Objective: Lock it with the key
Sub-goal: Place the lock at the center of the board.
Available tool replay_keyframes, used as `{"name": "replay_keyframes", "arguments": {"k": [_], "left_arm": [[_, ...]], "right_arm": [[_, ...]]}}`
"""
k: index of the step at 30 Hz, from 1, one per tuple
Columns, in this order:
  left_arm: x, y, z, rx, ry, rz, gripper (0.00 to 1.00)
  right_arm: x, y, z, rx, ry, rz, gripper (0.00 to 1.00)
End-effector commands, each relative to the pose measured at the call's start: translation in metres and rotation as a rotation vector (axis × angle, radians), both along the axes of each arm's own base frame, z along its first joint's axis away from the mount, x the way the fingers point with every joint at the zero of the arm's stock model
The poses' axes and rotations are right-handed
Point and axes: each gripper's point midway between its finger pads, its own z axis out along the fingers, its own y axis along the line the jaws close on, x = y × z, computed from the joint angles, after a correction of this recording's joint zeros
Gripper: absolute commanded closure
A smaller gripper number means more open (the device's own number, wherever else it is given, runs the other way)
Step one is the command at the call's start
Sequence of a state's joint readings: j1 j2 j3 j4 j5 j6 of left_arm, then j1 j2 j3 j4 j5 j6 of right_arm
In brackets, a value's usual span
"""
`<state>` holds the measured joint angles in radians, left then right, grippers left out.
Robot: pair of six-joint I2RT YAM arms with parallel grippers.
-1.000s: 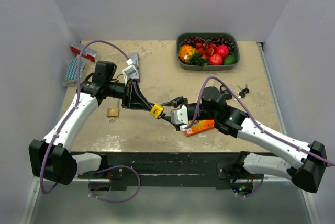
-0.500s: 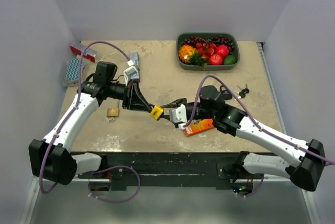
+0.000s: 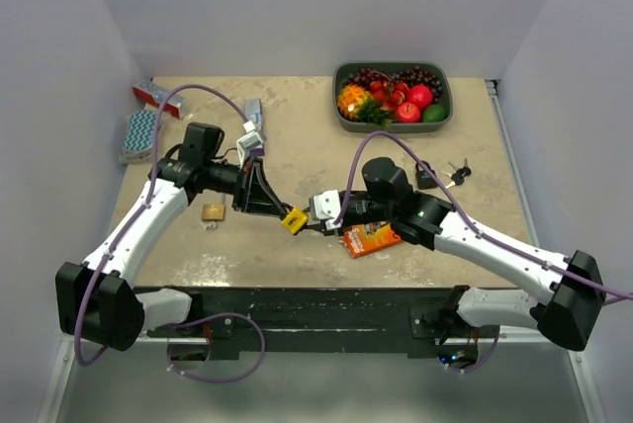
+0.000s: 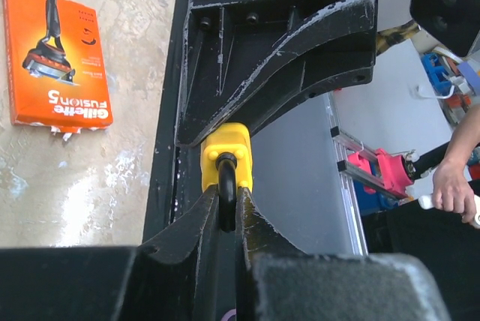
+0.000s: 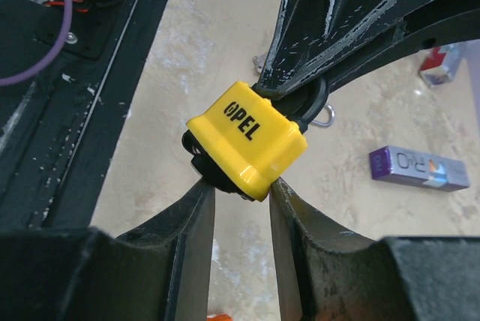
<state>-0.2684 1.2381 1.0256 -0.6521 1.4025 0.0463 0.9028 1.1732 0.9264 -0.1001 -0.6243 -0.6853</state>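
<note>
Since a second ago my right gripper (image 3: 313,221) has dipped a little and turned beside the lock (image 3: 293,218), its fingers drawing together on the way. The lock hangs in the air between my two grippers, clear of the table. My left gripper (image 4: 227,197) is pressed tight on the dark shackle (image 4: 226,212), pinching it just behind the yellow body. My right gripper's fingers (image 5: 196,220) stand partly apart with the lock's lower end between them, and both pads seem to touch its sides. I judge the lock small, hard and dense, with a smooth plastic jacket that could slip or twist under a light pinch. The flat sides of the body look like the best hold, leaving the keyhole face free, though I cannot tell where that face points. The key (image 3: 456,172) lies on the table well behind my right gripper, untouched. Thin and flat, it looks awkward to lift.
</note>
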Motion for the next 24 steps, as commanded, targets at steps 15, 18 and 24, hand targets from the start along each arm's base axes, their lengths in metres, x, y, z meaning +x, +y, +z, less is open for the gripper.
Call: {"name": "replay_keyframes", "arguments": {"k": [15, 18, 24], "left_arm": [[-0.031, -0.004, 0.015, -0.102, -0.037, -0.124, 1.00], [-0.009, 0.004, 0.019, -0.086, -0.090, -0.044, 1.00], [0.013, 0.011, 0.012, 0.012, -0.082, 0.071, 1.00]], "right_arm": [[0.001, 0.023, 0.065, 0.180, 0.040, -0.016, 0.50], [0.011, 0.001, 0.043, 0.096, 0.098, -0.115, 0.29], [0.022, -0.050, 0.013, -0.008, 0.215, -0.344, 0.13]]}}
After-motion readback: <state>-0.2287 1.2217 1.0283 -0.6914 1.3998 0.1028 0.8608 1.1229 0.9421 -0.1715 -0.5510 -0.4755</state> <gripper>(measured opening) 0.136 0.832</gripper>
